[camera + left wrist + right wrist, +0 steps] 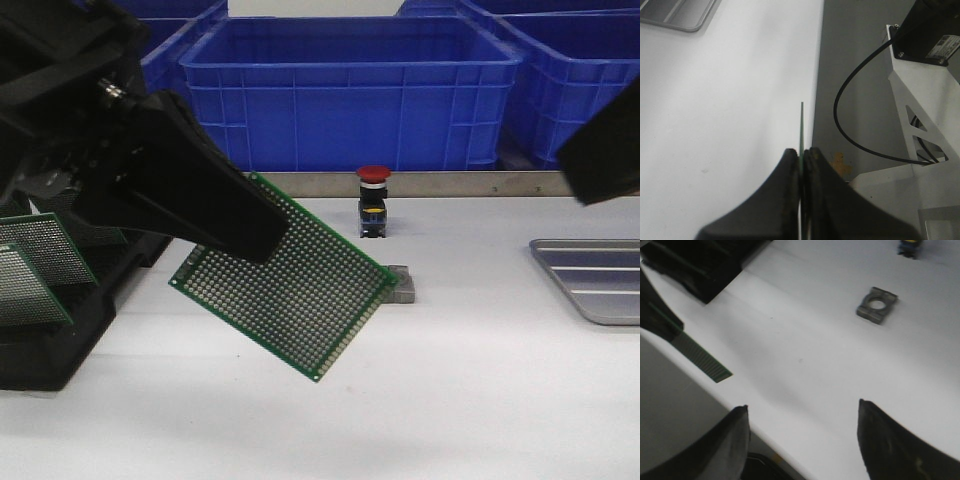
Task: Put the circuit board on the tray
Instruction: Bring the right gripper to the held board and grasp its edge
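My left gripper (235, 225) is shut on a green perforated circuit board (290, 285) and holds it tilted above the white table, left of centre. In the left wrist view the board (801, 125) shows edge-on between the closed fingers of that gripper (801, 152). The silver-grey ribbed tray (595, 275) lies at the right edge of the table; a corner of it shows in the left wrist view (677, 12). My right gripper (802, 407) is open and empty over the table's front edge. The board's corner shows in the right wrist view (702, 360).
A black slotted rack (50, 300) with more green boards stands at the left. A red emergency button (373, 200) and a small grey metal block (400, 285) sit mid-table. Blue bins (350, 90) line the back. The block also shows in the right wrist view (877, 305).
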